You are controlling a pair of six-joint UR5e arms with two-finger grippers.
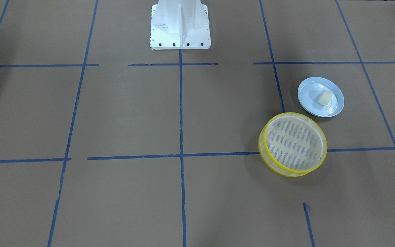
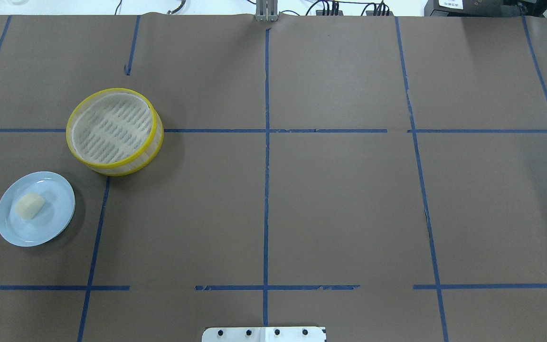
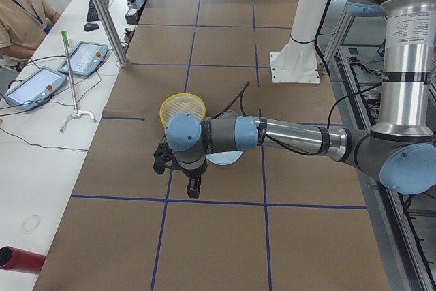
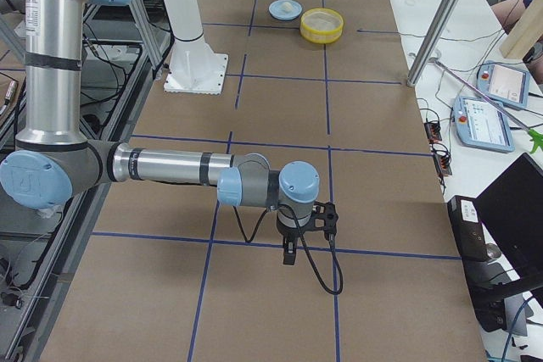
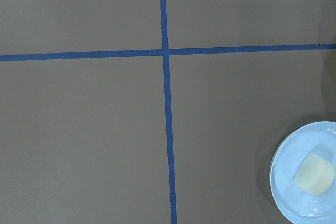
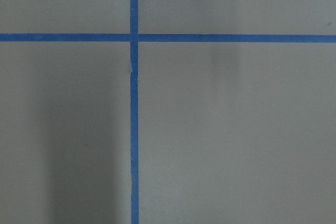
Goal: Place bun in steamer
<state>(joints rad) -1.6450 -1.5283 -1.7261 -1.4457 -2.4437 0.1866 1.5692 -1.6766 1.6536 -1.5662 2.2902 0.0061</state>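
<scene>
Bun [image 1: 324, 97] on a pale blue plate [image 1: 309, 92], right of centre in the front view, just up and right of the yellow-rimmed steamer [image 1: 292, 144]; plate and steamer near but apart. From overhead, all three at left: steamer higher, plate at lower left, bun near the plate's middle. Left side view: left gripper [image 3: 194, 185] mid-frame over the brown table [image 3: 218, 236], pointing down, openness impossible to tell. Right side view: right gripper [image 4: 290, 252] low centre, likewise unreadable. Left wrist view: plate and bun in the lower right corner. Right wrist view: crossing blue tape lines [image 6: 134, 129].
</scene>
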